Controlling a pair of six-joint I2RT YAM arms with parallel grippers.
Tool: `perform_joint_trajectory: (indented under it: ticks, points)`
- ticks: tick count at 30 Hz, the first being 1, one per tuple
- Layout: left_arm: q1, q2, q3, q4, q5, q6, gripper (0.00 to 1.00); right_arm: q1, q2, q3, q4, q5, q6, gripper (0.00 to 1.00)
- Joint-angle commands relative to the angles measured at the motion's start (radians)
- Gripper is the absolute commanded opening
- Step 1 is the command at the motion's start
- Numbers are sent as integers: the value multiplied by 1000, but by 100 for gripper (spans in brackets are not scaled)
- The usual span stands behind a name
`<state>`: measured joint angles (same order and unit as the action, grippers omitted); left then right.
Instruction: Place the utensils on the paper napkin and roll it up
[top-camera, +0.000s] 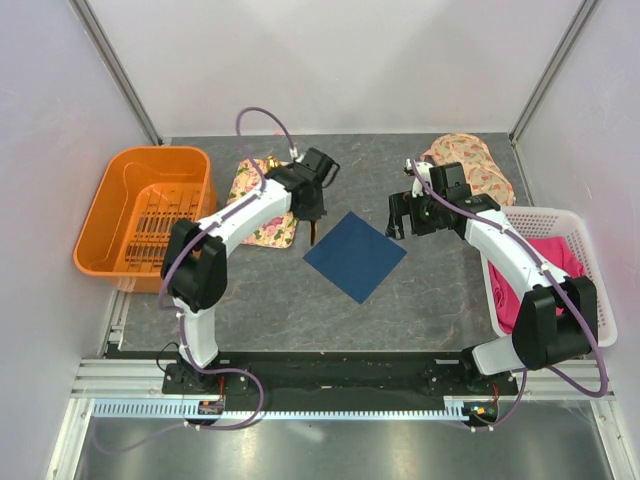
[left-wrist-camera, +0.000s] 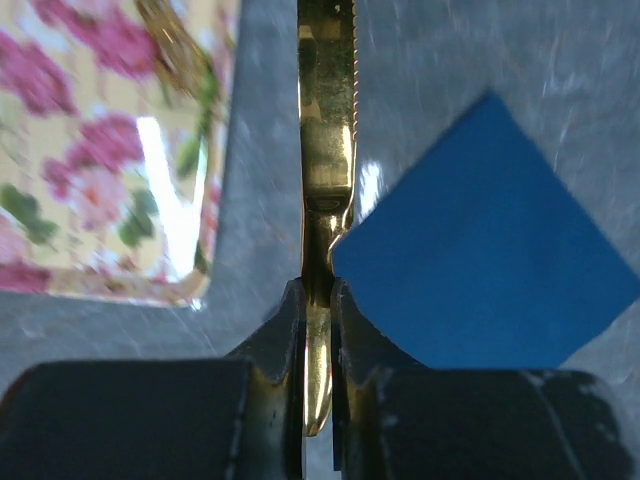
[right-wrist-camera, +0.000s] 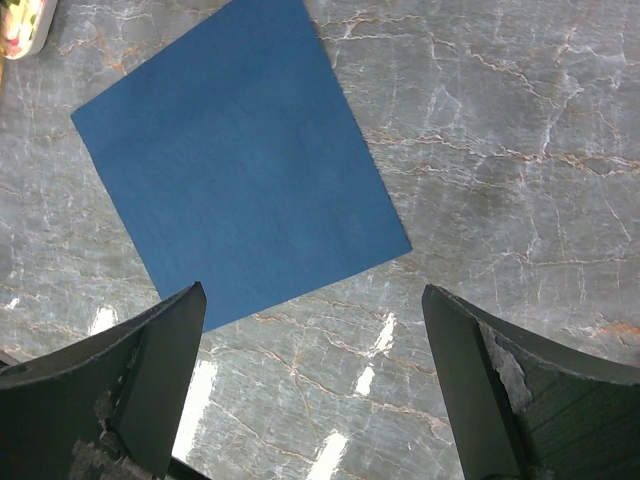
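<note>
One knife (left-wrist-camera: 327, 120) clamped in our left hand (left-wrist-camera: 318, 292), beside the bare napkin (top-camera: 355, 256); right hand (right-wrist-camera: 312, 300) gapes empty. We guess the remaining utensils (left-wrist-camera: 170, 45) sit on the tray (left-wrist-camera: 90, 230), blurry; rolling pending.

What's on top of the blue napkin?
Nothing yet: the napkin lies bare on the table. The left gripper holds a gold knife just beside it. Whatever is under the napkin is covered.

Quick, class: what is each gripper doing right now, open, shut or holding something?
Left gripper: shut on a gold knife.
Right gripper: open, holding nothing.
</note>
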<state>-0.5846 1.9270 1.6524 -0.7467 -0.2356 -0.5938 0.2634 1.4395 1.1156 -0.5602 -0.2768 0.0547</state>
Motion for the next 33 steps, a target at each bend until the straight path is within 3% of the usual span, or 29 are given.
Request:
perform_joint_trajectory:
  ticks: [1,11,33]
  points:
    - [-84,12,-11,-20,-24,-109,2,-15,-1,43,16,-15,28,98]
    - [-167,141,92,-59,19,-182,2,-29,-5,21,25,-28,37,98]
    - [-213,293,237,-80,51,-261,2,-43,2,18,29,-61,47,98]
